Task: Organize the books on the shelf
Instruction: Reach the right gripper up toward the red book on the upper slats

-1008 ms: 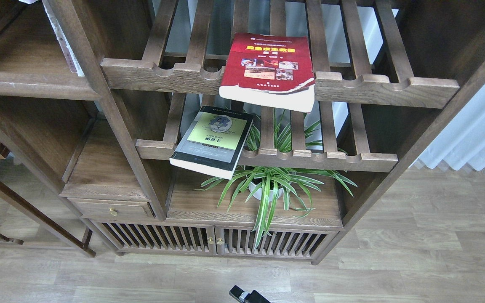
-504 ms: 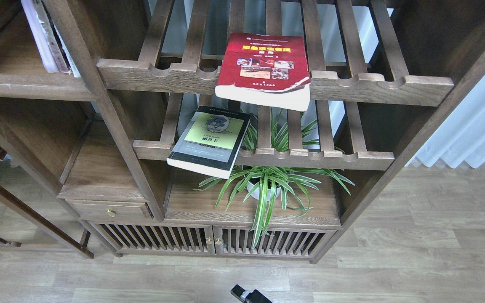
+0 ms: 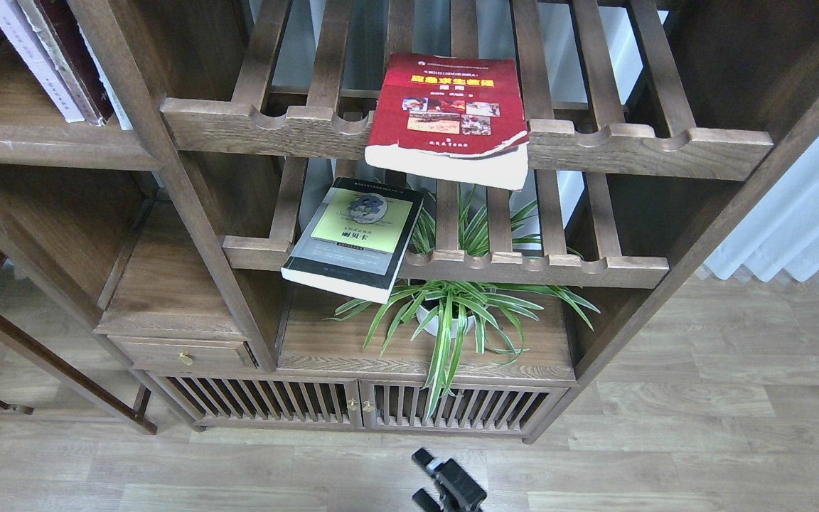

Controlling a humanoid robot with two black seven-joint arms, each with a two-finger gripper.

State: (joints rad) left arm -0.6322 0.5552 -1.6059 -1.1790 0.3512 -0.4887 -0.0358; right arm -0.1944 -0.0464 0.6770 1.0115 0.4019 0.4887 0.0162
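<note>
A thick red book [image 3: 448, 107] with a yellow title lies flat on the upper slatted rack, its front end overhanging the rail. A black-grey book [image 3: 356, 238] with a yellow-green panel lies tilted on the lower slatted rack, its corner overhanging. A white-lilac book [image 3: 25, 57] stands leaning on the solid dark shelf [image 3: 40, 146] at the upper left, beside a dark book [image 3: 72, 57]. One dark gripper, seemingly my right gripper [image 3: 429, 478], shows small at the bottom edge, far below the books; its fingers are unclear. My left gripper is out of view.
A potted spider plant [image 3: 452, 313] stands on the board under the lower rack, its leaves reaching up through the slats. A small drawer [image 3: 182, 353] and slatted cabinet doors [image 3: 360, 405] are below. White curtains [image 3: 800, 227] hang at the right over wooden floor.
The upright books at the upper left have moved left, so more of them shows. The gripper at the bottom edge has risen further into view. The two lying books have not moved.
</note>
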